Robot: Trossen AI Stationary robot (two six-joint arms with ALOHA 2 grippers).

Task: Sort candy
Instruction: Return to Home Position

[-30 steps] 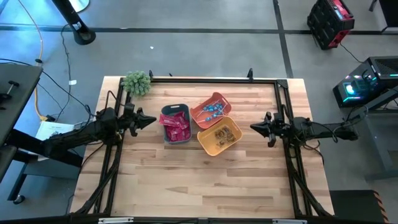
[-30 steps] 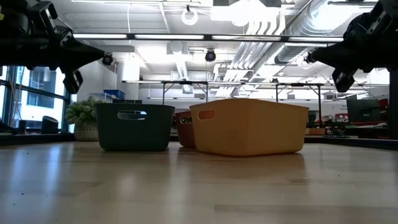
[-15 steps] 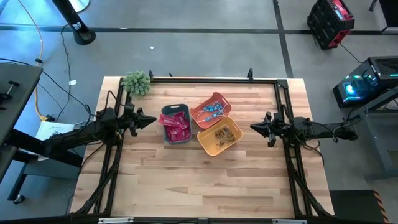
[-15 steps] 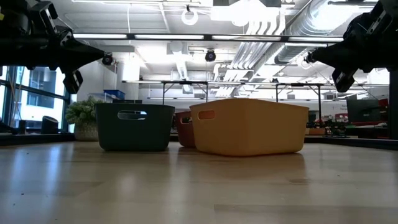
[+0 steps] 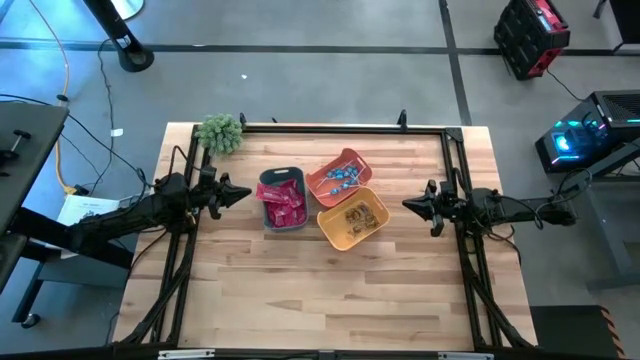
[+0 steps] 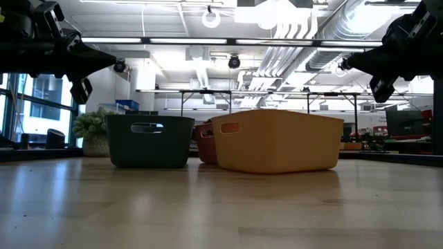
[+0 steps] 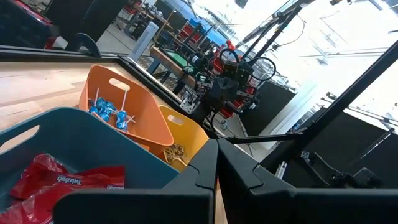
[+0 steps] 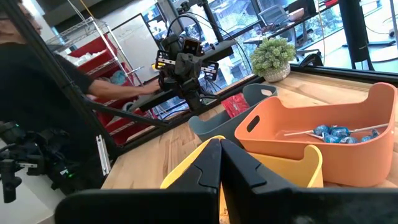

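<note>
The three bins are sitting clustered at the middle of the table [image 5: 300, 300], somewhat nearer its far edge, where either arm can reach them. The candy is lying sorted inside them: the red packets [image 5: 285, 203] are filling the grey-blue bin [image 5: 262, 190], the blue lollipops [image 5: 343, 176] are resting in the orange bin [image 5: 352, 154], and the brown pieces [image 5: 357, 218] are lying in the yellow bin [image 5: 333, 236]. No loose sweet is showing on the wood, so by my judgement the sorting is done and the arms are parking. The left gripper [image 5: 238, 193] is hovering inside the table's left edge, pointing at the bins, and the right gripper [image 5: 410, 205] is mirroring it inside the right edge. Both are standing apart from the bins, probably so that nothing gets knocked.

The wrist views are settling what the high view is leaving unclear: each pair of fingers is pressed together at the tips, with nothing between them. The left wrist view is also showing print on the packets. The low view is showing both grippers raised well above the wood, while the bin walls are hiding all the candy from it. The high view is placing the green plant ball [image 5: 220, 132] at the far left corner
</note>
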